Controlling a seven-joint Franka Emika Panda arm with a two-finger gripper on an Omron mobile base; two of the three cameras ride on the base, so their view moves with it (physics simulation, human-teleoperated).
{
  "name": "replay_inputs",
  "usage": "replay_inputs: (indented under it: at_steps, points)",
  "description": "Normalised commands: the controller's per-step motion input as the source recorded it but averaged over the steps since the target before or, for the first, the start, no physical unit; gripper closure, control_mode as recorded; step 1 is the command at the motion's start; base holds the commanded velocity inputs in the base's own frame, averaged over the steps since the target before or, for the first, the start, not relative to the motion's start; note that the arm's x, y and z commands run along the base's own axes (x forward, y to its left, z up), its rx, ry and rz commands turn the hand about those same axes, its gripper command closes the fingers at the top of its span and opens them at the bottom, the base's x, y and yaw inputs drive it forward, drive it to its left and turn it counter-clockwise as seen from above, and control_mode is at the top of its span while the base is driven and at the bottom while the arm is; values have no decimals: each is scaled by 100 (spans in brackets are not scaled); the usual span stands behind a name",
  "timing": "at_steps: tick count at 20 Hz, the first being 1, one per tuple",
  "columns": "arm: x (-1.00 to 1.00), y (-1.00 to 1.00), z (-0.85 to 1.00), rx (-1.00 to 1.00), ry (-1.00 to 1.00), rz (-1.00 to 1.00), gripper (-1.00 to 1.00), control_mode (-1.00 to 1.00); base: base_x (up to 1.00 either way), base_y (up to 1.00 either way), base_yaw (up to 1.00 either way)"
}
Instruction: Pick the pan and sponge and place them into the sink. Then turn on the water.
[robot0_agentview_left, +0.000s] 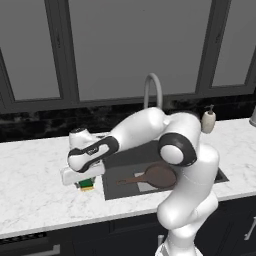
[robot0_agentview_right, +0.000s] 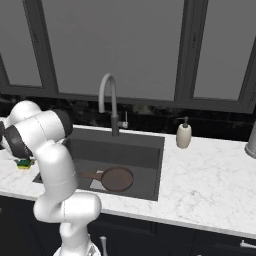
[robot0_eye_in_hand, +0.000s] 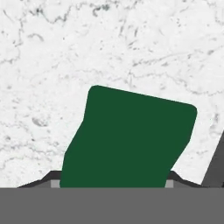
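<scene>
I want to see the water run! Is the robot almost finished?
Not yet. The small dark reddish-brown pan already lies in the dark grey sink. The gripper is clamped on the little green-and-yellow sponge at the white marble counter. Sponge into the sink, then water from the curved grey faucet.

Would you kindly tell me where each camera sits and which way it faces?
Left base view: behind the arm, left; faces the dark grey sink; arm lower right.
Right base view: behind, right; same sink, arm lower left.
Hand view: on the hand, facing the green-topped sponge between the end effector tips.
Both base views share the reddish-brown pan.
</scene>
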Motion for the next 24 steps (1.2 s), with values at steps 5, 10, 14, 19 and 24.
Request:
replay_inputs:
  at_steps: [5,10,14,19,24]
  points:
    - [29,-100,0,17,0,-5,100,-100,0,0,0]
    - [46,-100,-5,11,0,-6,100,-100,0,0,0]
    - [55,-100,-36,-1,0,-4,100,-100,0,0,0]
    - [15,-30,-21,-5,5,-1,100,-100,0,0,0]
    - [3,-21,-15,0,7,0,100,-100,0,0,0]
